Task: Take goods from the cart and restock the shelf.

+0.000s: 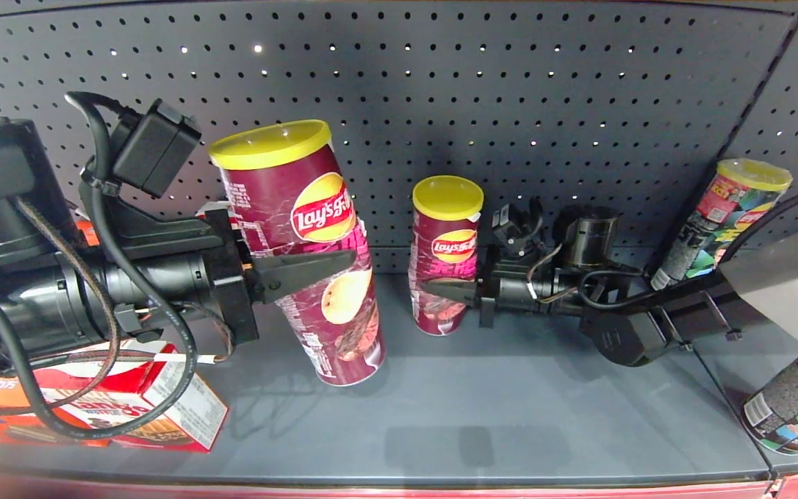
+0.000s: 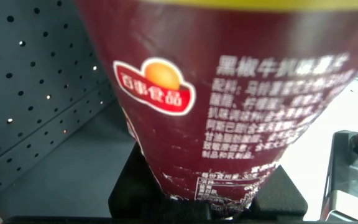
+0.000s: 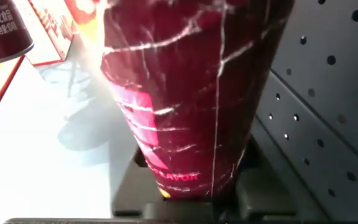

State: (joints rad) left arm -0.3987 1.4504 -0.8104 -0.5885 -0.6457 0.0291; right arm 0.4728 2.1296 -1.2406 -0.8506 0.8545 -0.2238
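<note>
On a grey metal shelf (image 1: 510,416) backed by perforated pegboard (image 1: 510,90), both arms lie level, extended from opposite sides with their wrists pointing toward each other. The left gripper (image 1: 323,274) has its black jaws pinching a tall maroon chip canister (image 1: 288,201) at mid-height. The glossy cylinder, capped with a yellow plastic lid, tilts with its top toward the left. Its base is low over the shelf's middle, and whether it touches the board cannot be told. The right gripper (image 1: 444,291) clamps the lower half of a second maroon canister (image 1: 449,235), which has the same yellow lid and stands nearly upright on the shelf close to the pegboard. Red-and-white cardboard boxes (image 1: 163,409) lie flat under the left arm. Two dark printed canisters sit at the right, one (image 1: 724,215) leaning against the pegboard, the other (image 1: 797,409) at the front edge.
</note>
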